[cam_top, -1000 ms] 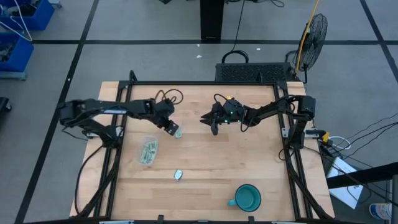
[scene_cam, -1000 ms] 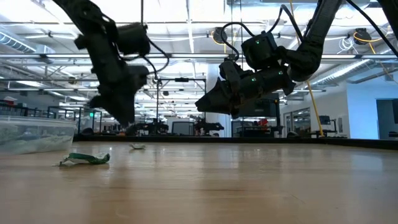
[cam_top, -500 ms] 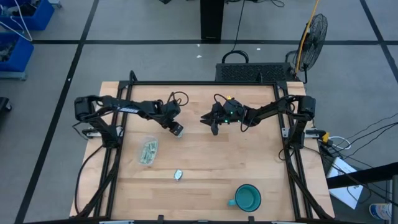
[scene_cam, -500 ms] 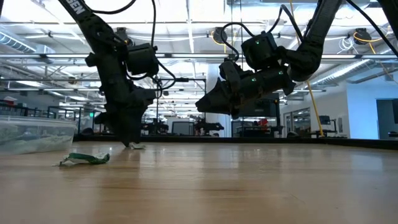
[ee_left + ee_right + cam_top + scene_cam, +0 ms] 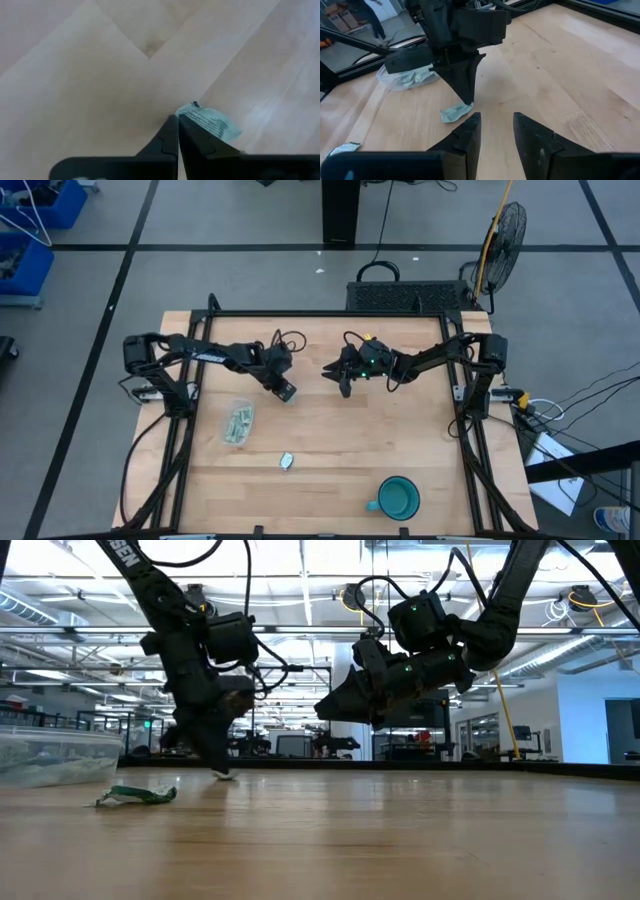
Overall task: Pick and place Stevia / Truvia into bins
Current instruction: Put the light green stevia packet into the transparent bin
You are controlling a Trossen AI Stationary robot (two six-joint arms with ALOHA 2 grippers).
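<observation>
High cam: overhead, straight down, far off, takes in whole tabletop (image 5: 330, 440) w/ both arms. Low cam: at tabletop level, looks across into the room behind, arms drop in from above. Left wrist cam: v. close, aimed down past its own tool (image 5: 178, 131) at a sachet (image 5: 212, 123). Right wrist cam: further back, faces the left tool (image 5: 466, 96); shares that sachet (image 5: 455, 113) w/ left wrist, plus tub (image 5: 405, 79) w/ high and low.

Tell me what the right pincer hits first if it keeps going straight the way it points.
Probably the sachet lying on the table, pinched by the left pincer. The right pincer aims towards it, though depth is unclear.
</observation>
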